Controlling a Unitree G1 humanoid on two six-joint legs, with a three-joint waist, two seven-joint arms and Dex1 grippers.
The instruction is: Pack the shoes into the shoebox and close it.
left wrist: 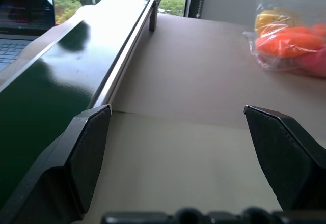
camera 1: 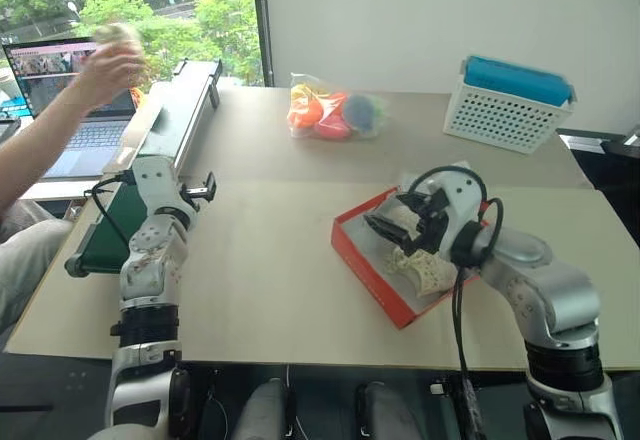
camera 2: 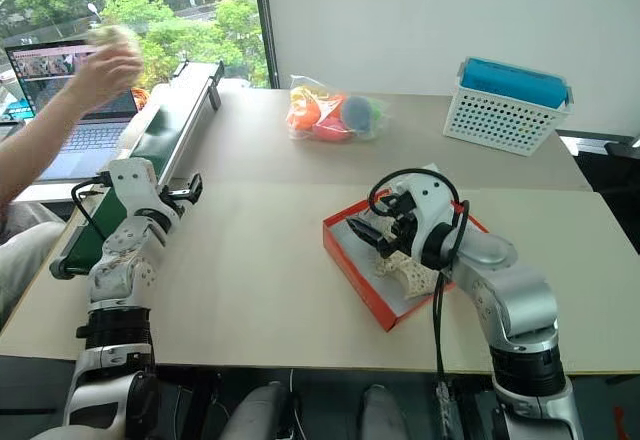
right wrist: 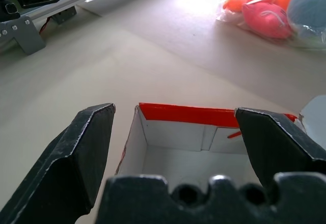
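Observation:
The red-orange shoebox [camera 1: 358,258] lies open, right of the table's middle, white inside. A cream lacy shoe [camera 1: 427,273] rests in it. My right gripper [camera 1: 388,222] hovers over the box's left part, open, with nothing between its fingers; in the right wrist view the box's red corner [right wrist: 188,115] shows beyond the two fingers [right wrist: 84,152]. My left gripper [camera 1: 203,189] is far to the left beside the green conveyor, open and empty, over bare table [left wrist: 178,132]. A person's hand [camera 1: 105,65] at the far left holds a pale lumpy thing; I cannot tell what it is.
A long green conveyor [camera 1: 160,135] runs along the table's left side, with a laptop [camera 1: 70,100] beyond it. A bag of orange and blue balls [camera 1: 333,112] lies at the back centre. A white perforated basket [camera 1: 505,110] with a blue top stands at the back right.

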